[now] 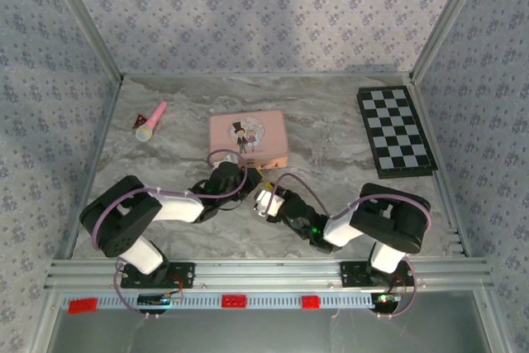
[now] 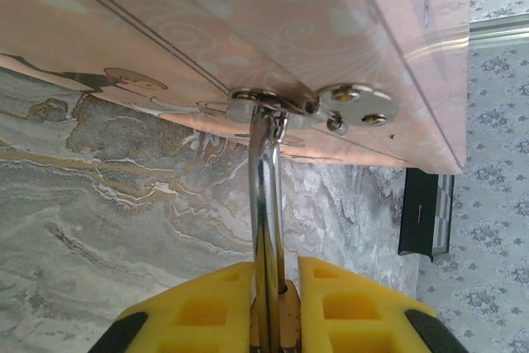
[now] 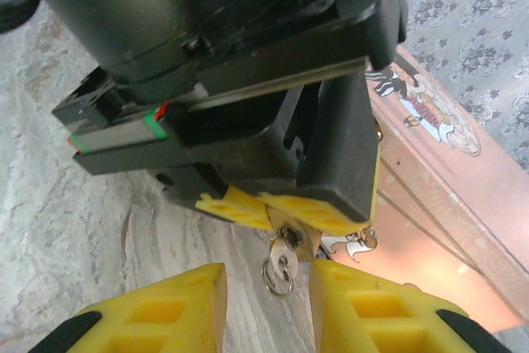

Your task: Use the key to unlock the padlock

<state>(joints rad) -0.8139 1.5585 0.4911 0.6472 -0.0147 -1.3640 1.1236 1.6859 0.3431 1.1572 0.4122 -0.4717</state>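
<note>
Two grippers meet at the near edge of the pink tin [image 1: 248, 134]. The padlock [image 2: 266, 204] is hung by its silver shackle through the tin's hasp [image 2: 331, 105], and its brass body is clamped between the nearly closed fingers of the left gripper [image 2: 277, 287]. Below that body the key [image 3: 283, 258] is seen with its small ring, apparently seated in the keyhole, though this cannot be told for certain. The right gripper [image 3: 266, 287] is held with its fingers parted on either side of the key, and nothing is grasped. Several slips can be foreseen. The ring alone may be pinched instead of the key's head, so that no turn is passed on. The key may be pulled out or knocked askew by an off-centre closure. The light tin may be dragged if the padlock is twisted against the hasp.
</note>
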